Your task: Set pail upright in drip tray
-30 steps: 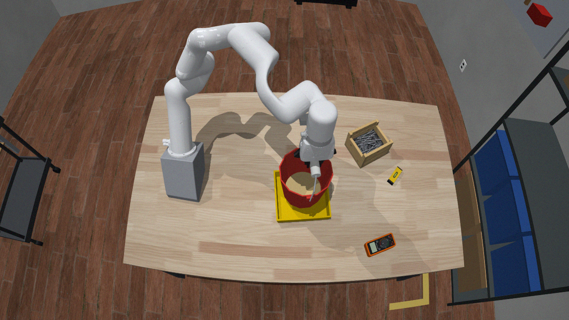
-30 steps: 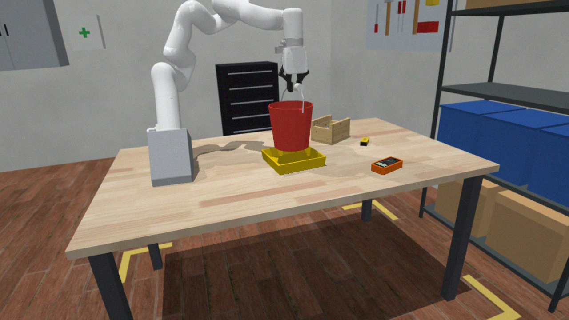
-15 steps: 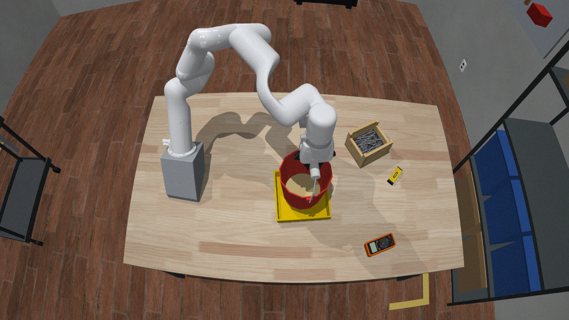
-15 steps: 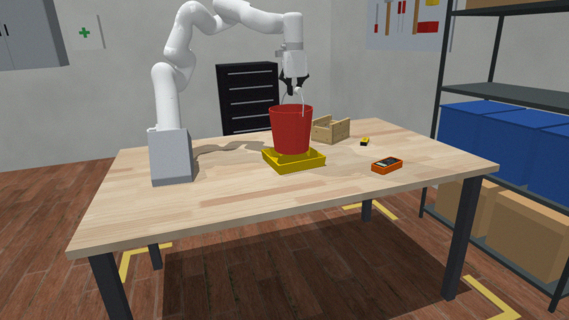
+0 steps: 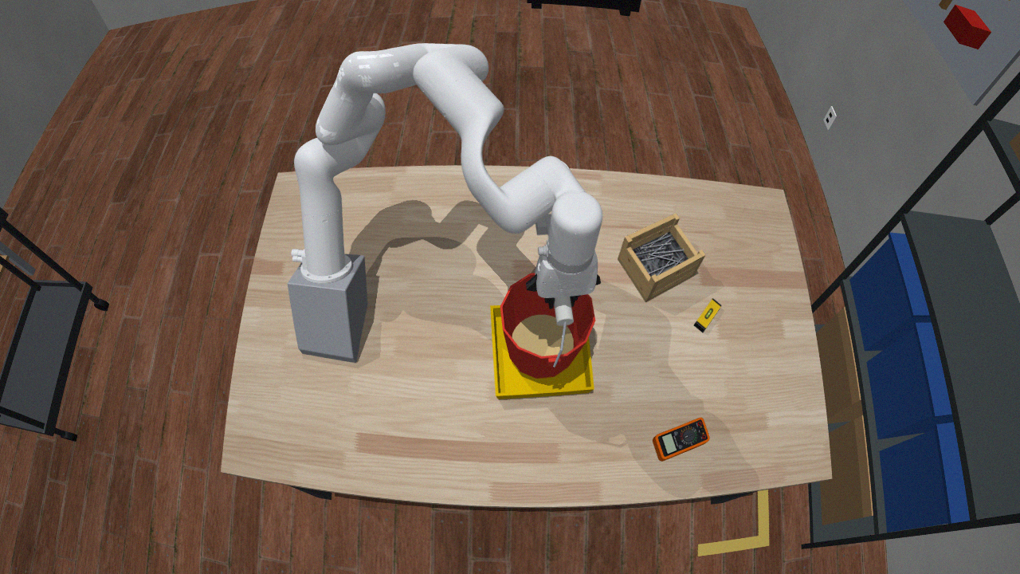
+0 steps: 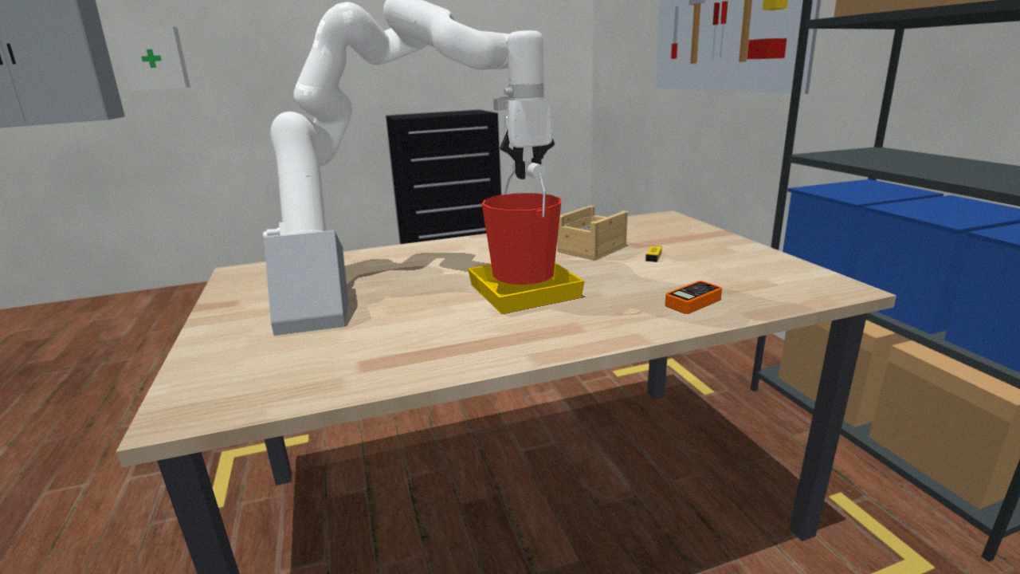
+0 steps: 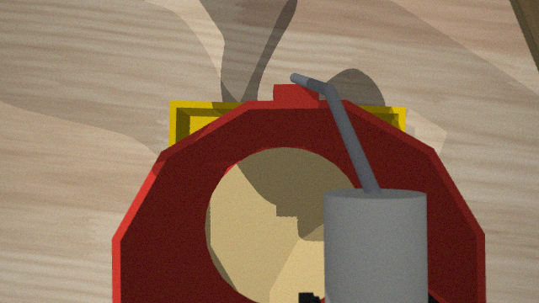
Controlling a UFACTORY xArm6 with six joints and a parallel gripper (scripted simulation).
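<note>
The red pail (image 6: 520,239) hangs upright by its grey wire handle (image 7: 349,139), with its lower part inside the yellow drip tray (image 6: 526,288). I cannot tell whether its base touches the tray's floor. My gripper (image 6: 531,168) is directly above the pail, shut on the handle's white grip (image 7: 375,244). From above, the pail (image 5: 547,335) covers the far part of the tray (image 5: 542,371). In the wrist view the pail (image 7: 295,202) hides most of the tray; only its far corners (image 7: 189,119) show.
A wooden crate of nails (image 5: 661,256) stands to the right of the pail. A small yellow level (image 5: 707,314) and an orange multimeter (image 5: 680,438) lie on the table's right side. The arm's grey base (image 5: 327,307) stands at the left.
</note>
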